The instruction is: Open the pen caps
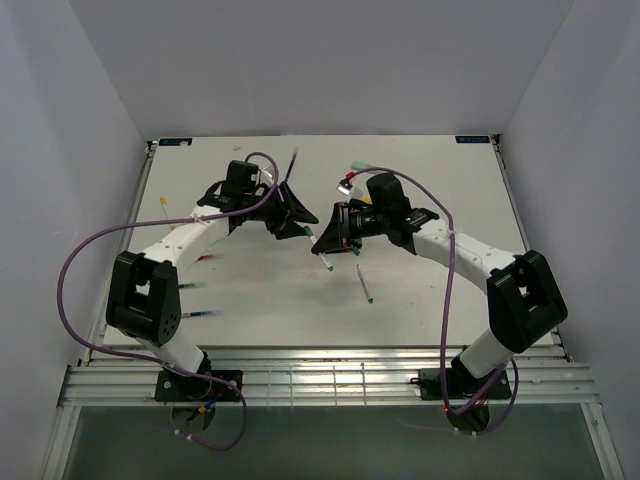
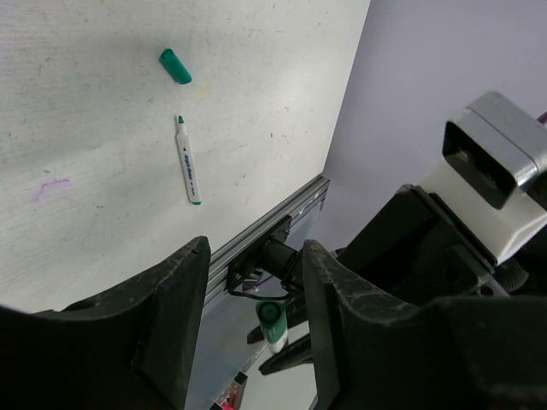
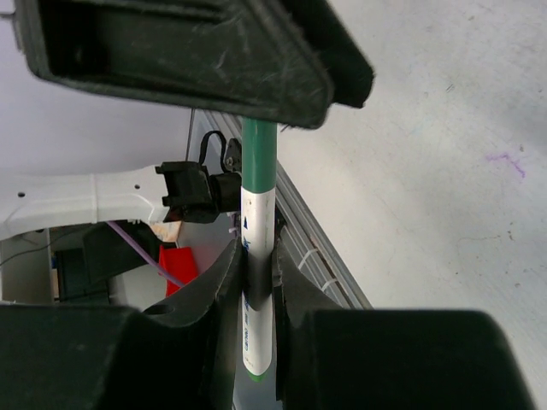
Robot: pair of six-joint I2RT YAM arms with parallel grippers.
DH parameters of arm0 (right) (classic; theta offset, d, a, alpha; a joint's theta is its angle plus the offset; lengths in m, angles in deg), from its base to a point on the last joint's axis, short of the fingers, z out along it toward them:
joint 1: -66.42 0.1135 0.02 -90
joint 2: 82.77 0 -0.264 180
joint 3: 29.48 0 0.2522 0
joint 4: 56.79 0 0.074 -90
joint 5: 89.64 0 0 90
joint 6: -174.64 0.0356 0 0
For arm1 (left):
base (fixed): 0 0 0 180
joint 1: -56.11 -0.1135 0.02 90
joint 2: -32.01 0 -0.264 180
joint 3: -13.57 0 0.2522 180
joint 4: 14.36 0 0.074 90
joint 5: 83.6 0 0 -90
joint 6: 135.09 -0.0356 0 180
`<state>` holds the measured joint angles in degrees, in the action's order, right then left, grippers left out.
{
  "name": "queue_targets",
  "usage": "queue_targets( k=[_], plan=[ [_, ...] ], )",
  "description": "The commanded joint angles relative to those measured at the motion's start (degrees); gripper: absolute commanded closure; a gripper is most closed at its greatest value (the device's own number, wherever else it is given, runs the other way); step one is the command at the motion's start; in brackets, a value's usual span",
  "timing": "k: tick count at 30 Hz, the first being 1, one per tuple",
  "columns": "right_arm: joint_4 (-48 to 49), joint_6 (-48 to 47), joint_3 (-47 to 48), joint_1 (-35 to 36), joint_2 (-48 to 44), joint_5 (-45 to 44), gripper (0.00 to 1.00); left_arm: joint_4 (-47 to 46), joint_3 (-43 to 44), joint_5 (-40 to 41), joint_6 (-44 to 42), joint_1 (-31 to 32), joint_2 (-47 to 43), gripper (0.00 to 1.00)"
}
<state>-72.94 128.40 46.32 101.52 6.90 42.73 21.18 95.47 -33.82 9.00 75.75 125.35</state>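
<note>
The right end effector (image 3: 256, 265) is clamped on the white barrel of a marker pen (image 3: 254, 231) and holds it off the counter (image 3: 427, 171). The pen's green cap (image 3: 259, 149) points toward the left end effector (image 2: 255, 252). The left end effector's fingers (image 2: 162, 299) stand apart. In the left wrist view the cap shows in the gap between them, with no visible contact on either side. The cap is seated on the barrel, so this pen is not yet opened. The step in hand appears to be closing the left fingers on the cap and pulling it off along the pen axis. One pen is done: a loose green cap (image 2: 175, 67) lies on the counter near an uncapped green-tipped pen (image 2: 189, 161), and the two do not touch. In the top view, further pens (image 1: 203, 313) lie at the left side of the counter and others (image 1: 368, 169) at the far side. These are too small to tell whether they are capped, so the number left cannot be fixed. In the right wrist view the cap's end is hidden behind the left end effector, and both arms cover part of the counter in the top view.
</note>
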Motion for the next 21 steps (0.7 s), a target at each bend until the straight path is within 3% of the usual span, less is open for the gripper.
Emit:
queue_targets(
  k=[1,12,18,21],
  plan=[
    [-2.1,-1.0,3.4,-0.6,1.4,-1.9,0.92,-1.3,-1.0,0.6,0.4,0.1,-4.6,0.42],
    [-2.3,-1.1,6.4,-0.6,4.8,-1.6,0.92,-2.4,-1.7,0.8,2.0,1.2,-4.7,0.46],
    [-1.7,-0.9,5.9,-0.6,5.0,-1.3,0.92,-2.9,-1.3,0.9,2.8,2.1,-4.0,0.55],
    [-1.7,-1.0,5.8,-0.6,5.1,-1.7,0.92,-2.8,-1.4,1.0,2.9,2.5,-3.6,0.65]
  ],
)
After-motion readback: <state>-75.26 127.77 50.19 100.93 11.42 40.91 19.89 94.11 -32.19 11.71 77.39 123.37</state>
